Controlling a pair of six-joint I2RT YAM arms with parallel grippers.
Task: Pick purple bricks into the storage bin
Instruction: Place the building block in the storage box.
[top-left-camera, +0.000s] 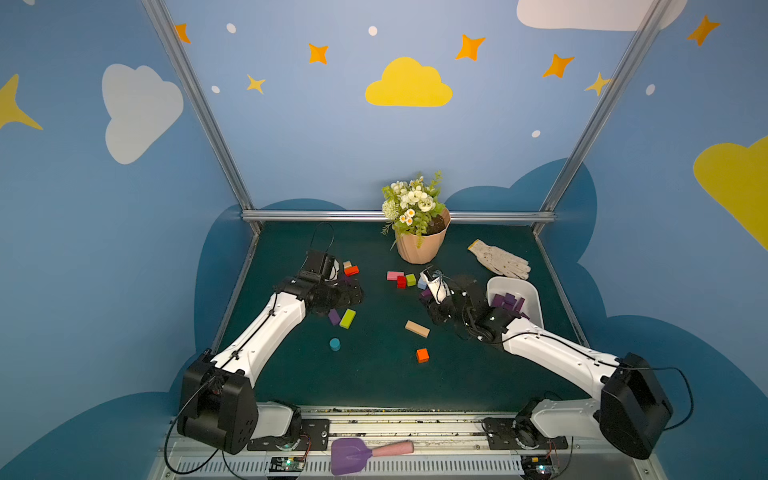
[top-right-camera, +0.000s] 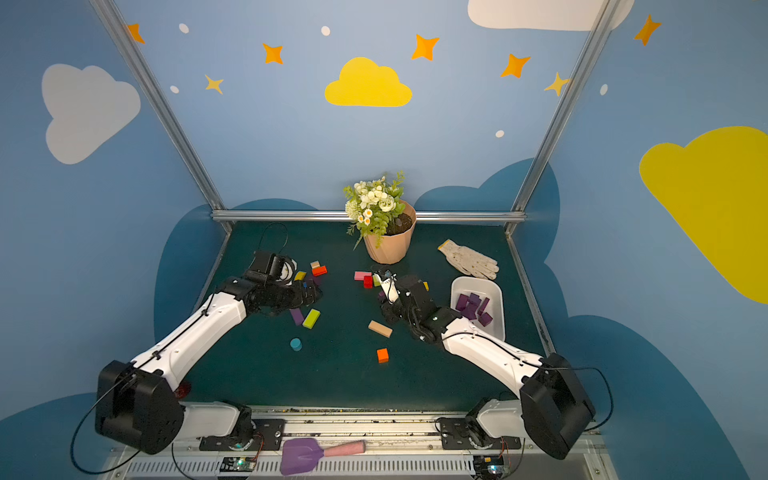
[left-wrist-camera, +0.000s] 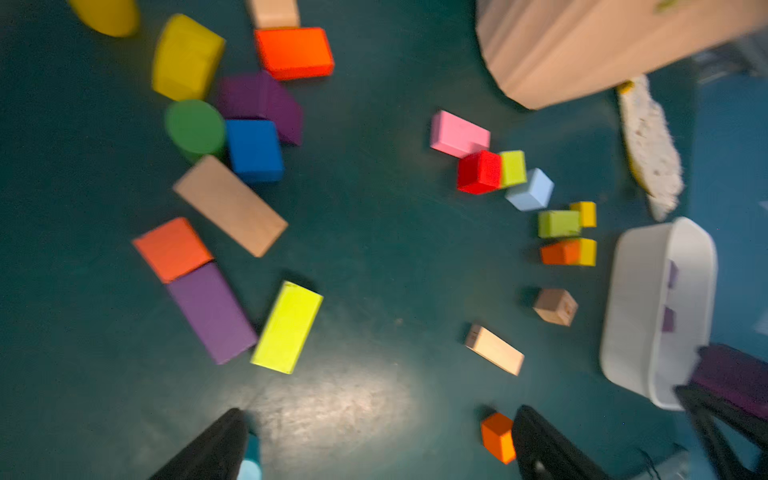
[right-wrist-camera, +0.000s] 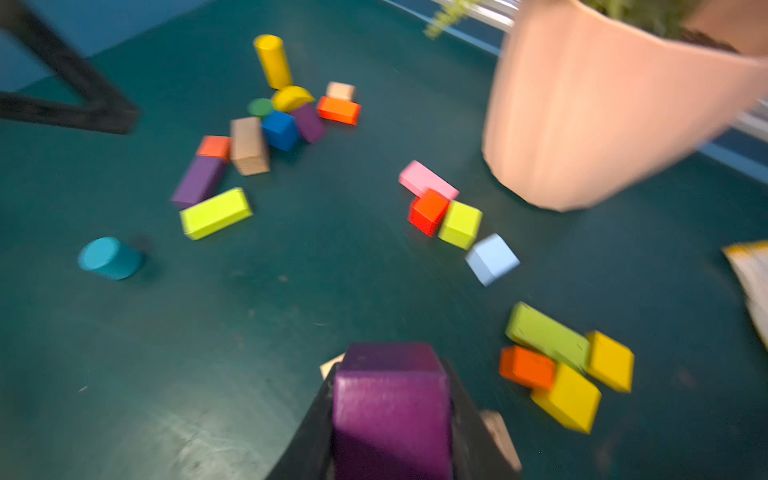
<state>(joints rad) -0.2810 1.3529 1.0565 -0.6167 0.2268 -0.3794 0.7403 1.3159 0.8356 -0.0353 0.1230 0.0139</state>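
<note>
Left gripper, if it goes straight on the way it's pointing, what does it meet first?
Likely the bare table mat: the open left gripper frames only mat, with the lime oblong block lying farther on. Depth is unclear.

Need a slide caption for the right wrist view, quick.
Right end effector shut on a purple brick, coloured blocks scattered across the green table ahead, peach flowerpot beyond.

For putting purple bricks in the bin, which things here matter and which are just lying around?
Job:
storage bin
binned purple bricks
held purple brick in the right gripper
purple oblong
piled purple block

Lying about:
flowerpot
glove
spade
pink block
lime block
teal cylinder
</note>
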